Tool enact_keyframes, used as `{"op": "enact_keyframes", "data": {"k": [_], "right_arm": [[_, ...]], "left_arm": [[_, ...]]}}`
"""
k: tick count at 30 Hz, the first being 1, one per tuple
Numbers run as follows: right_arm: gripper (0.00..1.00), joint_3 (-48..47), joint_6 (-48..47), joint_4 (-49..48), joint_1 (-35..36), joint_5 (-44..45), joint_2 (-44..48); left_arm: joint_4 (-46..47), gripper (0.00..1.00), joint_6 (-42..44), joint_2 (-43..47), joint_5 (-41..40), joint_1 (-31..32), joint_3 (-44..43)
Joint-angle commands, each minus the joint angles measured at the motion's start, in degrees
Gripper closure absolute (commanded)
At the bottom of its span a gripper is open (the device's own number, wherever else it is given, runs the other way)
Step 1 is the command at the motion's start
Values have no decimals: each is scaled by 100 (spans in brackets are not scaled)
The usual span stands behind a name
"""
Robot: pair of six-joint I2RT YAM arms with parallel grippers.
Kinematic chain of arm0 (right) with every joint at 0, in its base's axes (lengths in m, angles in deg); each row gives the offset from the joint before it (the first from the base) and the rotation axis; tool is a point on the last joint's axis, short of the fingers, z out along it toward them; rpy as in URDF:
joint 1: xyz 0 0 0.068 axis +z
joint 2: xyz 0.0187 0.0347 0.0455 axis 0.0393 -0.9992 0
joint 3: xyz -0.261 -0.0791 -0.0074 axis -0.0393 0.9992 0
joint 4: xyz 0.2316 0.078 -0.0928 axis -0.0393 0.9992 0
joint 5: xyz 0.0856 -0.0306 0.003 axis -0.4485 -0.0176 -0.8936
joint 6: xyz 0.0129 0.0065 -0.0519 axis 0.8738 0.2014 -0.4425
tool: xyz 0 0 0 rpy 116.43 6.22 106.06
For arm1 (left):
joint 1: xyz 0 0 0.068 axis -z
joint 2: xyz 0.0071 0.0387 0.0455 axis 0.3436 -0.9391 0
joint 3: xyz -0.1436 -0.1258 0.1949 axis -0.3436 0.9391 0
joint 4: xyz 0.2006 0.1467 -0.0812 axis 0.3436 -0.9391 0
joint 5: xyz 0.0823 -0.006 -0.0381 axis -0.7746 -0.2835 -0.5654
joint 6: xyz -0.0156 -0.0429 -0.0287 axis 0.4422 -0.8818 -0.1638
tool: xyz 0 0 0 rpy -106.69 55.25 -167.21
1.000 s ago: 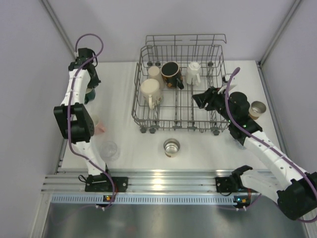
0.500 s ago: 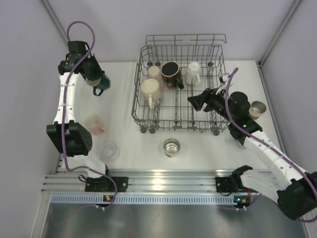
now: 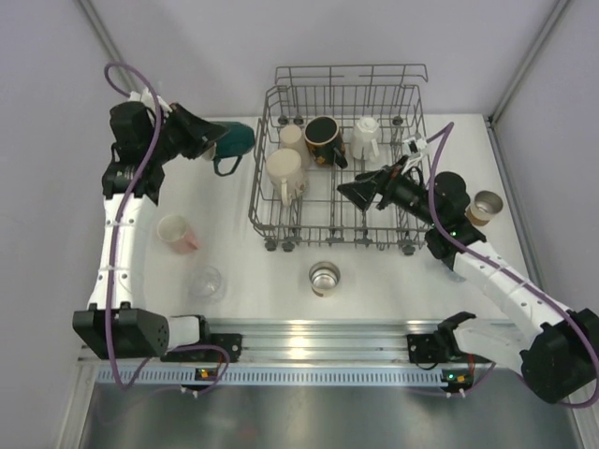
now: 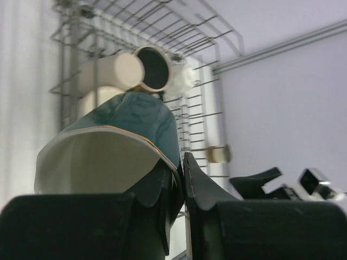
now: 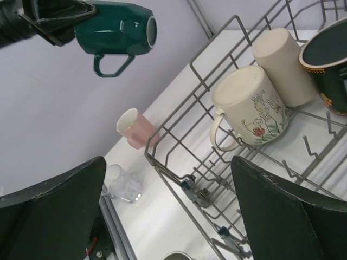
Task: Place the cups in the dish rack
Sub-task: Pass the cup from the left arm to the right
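My left gripper (image 3: 208, 140) is shut on the rim of a dark green mug (image 3: 230, 142) and holds it in the air just left of the dish rack (image 3: 262, 201); the mug (image 4: 138, 116) and the gripper (image 4: 181, 173) fill the left wrist view, and the mug (image 5: 116, 30) also shows in the right wrist view. My right gripper (image 3: 356, 194) is open and empty over the rack's right half (image 5: 179, 162). In the rack lie a cream mug (image 3: 284, 174), a cream cup (image 3: 292, 137), a black mug (image 3: 323, 140) and a white cup (image 3: 366, 137).
On the table are a pink cup (image 3: 175, 231), a clear cup (image 3: 207, 282), a steel cup (image 3: 324, 278) in front of the rack, and a brown-banded cup (image 3: 486, 207) at the far right. Grey walls close in both sides.
My left arm has lifted the dark green mug from the far left and carried it right, up to the rack's left side. My right gripper has reached further left over the rack.
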Motion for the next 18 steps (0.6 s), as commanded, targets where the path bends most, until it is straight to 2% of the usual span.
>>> {"op": "enact_keyframes", "data": {"k": [1, 3, 10, 14, 18], "right_arm": [[1, 9, 287, -952, 229, -158, -103], [1, 9, 305, -1092, 326, -149, -165], [1, 18, 787, -2479, 871, 89, -752], [2, -385, 1007, -2631, 1135, -34, -1280], [5, -789, 1227, -2780, 1521, -88, -1702]], "left_arm": [[2651, 100, -1459, 516, 992, 67, 900], [3406, 100, -1952, 736, 1107, 111, 1228], [4893, 100, -2945, 1473, 985, 146, 2361], [5738, 100, -3727, 1791, 888, 252, 2846], [6021, 100, -3913, 2046, 756, 322, 3092]]}}
